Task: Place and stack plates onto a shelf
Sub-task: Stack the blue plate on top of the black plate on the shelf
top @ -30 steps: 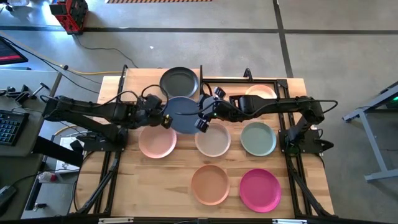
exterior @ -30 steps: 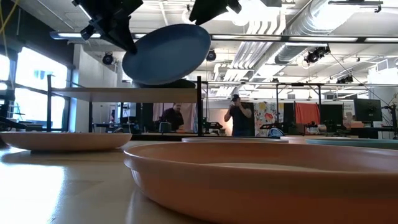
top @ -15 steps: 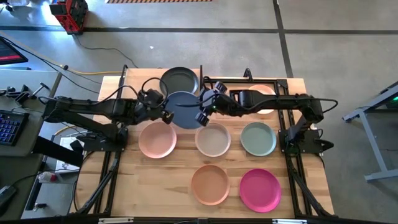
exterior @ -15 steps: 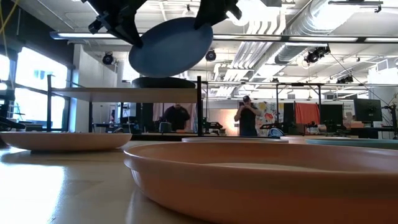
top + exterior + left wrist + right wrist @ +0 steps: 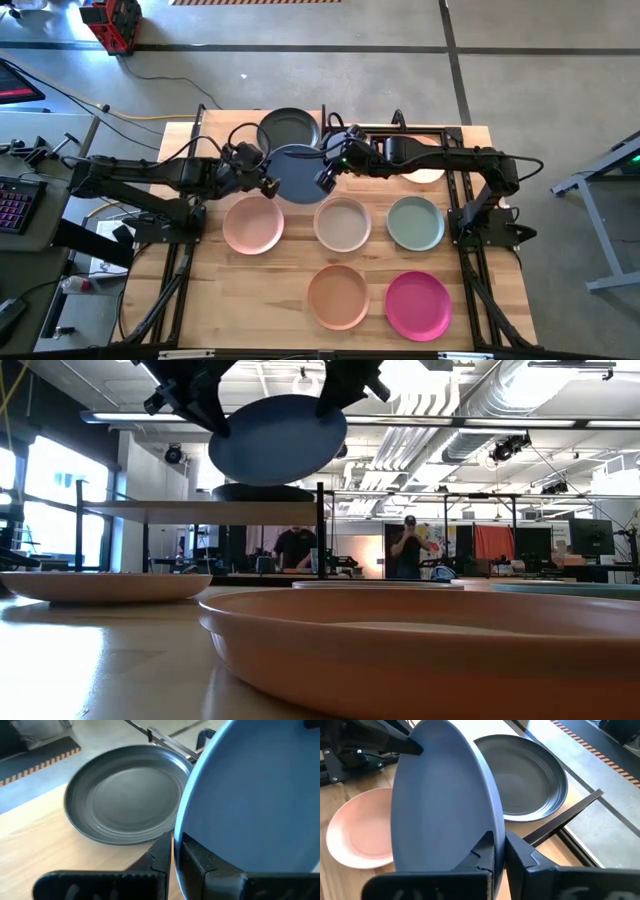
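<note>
A blue plate [image 5: 297, 173] hangs in the air between my two grippers, tilted, just near of the shelf [image 5: 222, 132]. My left gripper [image 5: 266, 182] is shut on its left rim and my right gripper [image 5: 327, 176] on its right rim. In the low view the blue plate [image 5: 275, 438] is above the shelf board [image 5: 200, 512]. A dark grey plate [image 5: 288, 130] rests flat on the shelf. It also shows in the left wrist view [image 5: 125, 800] and the right wrist view [image 5: 530, 775]. My left gripper pinches the blue plate's left rim [image 5: 181, 827] between its two fingers, slanting down from the table's left. The plate is lifted clear and tilted. My right gripper pinches the opposite right rim [image 5: 492, 827] between its two fingers, slanting down from the table's right. The plate is clear of the shelf.
On the tabletop lie a pink plate [image 5: 253, 224], a beige plate [image 5: 343, 223], a sage green plate [image 5: 415, 222], a peach-orange plate [image 5: 338, 296] and a magenta plate [image 5: 418, 305]. A cream plate [image 5: 425, 170] lies under my right arm, inside a black metal frame [image 5: 460, 130].
My left gripper has carried the blue plate toward the table's far edge and a little up, nearer the dark grey plate on the shelf. The plate stays held at its left rim, is now held at its right rim too, and has tipped slightly closer to level.
</note>
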Robot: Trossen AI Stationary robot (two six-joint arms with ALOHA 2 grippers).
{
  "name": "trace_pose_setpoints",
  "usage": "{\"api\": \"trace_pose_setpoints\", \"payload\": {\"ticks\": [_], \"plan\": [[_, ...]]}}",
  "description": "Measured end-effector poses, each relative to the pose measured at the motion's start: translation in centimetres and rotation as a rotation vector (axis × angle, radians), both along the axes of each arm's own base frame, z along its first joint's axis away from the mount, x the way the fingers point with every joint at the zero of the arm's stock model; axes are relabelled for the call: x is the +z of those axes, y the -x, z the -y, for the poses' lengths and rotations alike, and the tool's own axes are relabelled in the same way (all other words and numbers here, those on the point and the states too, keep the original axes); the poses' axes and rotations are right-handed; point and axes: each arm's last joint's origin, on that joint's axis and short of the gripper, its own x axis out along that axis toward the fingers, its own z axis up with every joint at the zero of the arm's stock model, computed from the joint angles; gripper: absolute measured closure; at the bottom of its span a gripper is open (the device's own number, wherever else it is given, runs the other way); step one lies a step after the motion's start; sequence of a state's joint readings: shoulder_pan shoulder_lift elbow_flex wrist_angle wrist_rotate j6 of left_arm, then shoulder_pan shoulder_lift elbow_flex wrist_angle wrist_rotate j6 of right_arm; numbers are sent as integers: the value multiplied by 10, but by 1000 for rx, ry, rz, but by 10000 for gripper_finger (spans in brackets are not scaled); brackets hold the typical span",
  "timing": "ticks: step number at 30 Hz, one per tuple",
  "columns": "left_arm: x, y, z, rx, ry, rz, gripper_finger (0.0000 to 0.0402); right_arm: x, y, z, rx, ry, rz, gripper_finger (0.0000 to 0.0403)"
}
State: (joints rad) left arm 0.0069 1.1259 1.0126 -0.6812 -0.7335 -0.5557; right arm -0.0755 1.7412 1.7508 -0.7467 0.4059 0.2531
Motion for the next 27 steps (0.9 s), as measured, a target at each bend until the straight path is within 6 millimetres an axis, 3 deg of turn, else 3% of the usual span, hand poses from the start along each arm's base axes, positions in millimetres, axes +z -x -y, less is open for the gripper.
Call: {"api": "trace_pose_setpoints", "payload": {"ticks": [9,15,27], "plan": [[3,-6,-15,-107,136,71,340,-1,1,9,17,-25,-9,403],[10,-9,-24,-143,139,140,306,-1,1,10,25,-13,-20,402],[39,25,-29,-129,71,271,295,-2,5,28,38,-13,-48,402]]}}
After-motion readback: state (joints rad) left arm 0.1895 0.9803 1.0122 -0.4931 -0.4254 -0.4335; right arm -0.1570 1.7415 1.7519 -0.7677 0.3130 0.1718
